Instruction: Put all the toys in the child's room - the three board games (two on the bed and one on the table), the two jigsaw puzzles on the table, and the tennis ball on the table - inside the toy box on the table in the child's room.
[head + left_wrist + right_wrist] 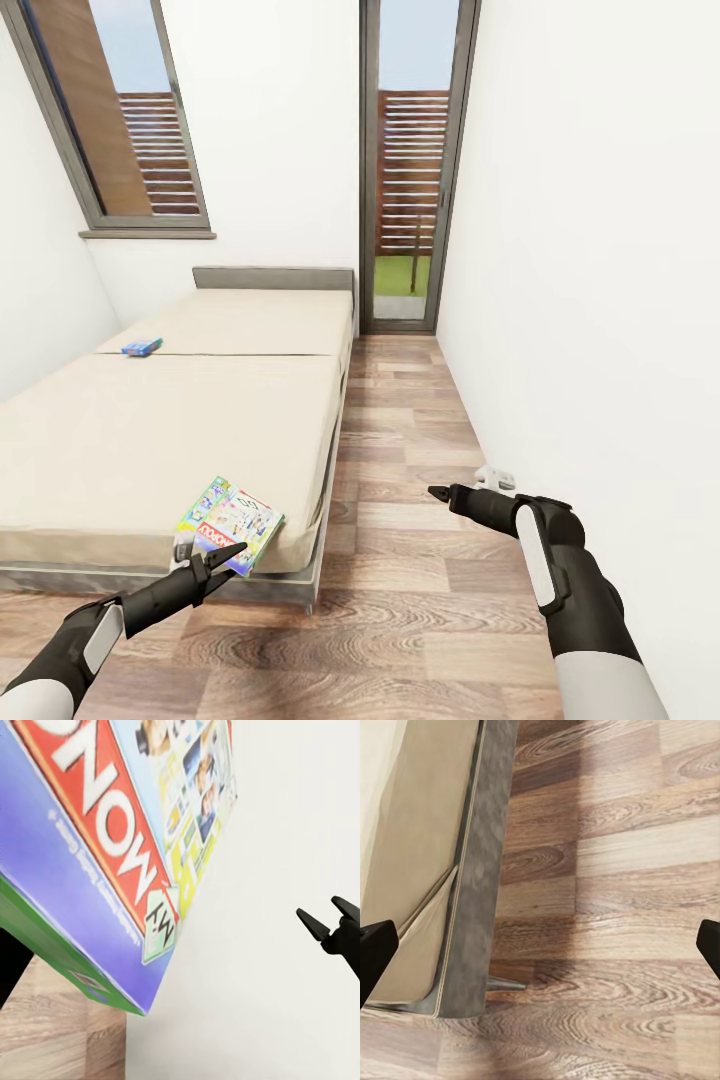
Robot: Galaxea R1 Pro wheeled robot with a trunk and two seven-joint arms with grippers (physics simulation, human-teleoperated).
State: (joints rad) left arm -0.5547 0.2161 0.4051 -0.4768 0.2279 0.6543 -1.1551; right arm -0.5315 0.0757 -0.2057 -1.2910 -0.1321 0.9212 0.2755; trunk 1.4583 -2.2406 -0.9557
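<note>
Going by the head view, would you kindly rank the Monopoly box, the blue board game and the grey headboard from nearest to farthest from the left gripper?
1. Monopoly box: right at the left gripper, overhanging the bed's near corner.
2. Blue board game: farther up the bed, toward its left edge.
3. Grey headboard: at the bed's far end, below the window.

Monopoly box [231, 522]: near corner covered by left gripper [213, 561] in head view; whether fingers clamp it, cannot tell. Left wrist view: box [112, 847] cut by top and left edges, banner reads only "MONO"; one fingertip [319, 926] visible, rest off right edge.

Blue box [142, 347]: too small, print unreadable.

Bed [170, 420]: left side cut by edge.

Right gripper [440, 492]: seen side-on, gap unclear. Right wrist view: only finger stubs [375, 952] at both edges.
</note>
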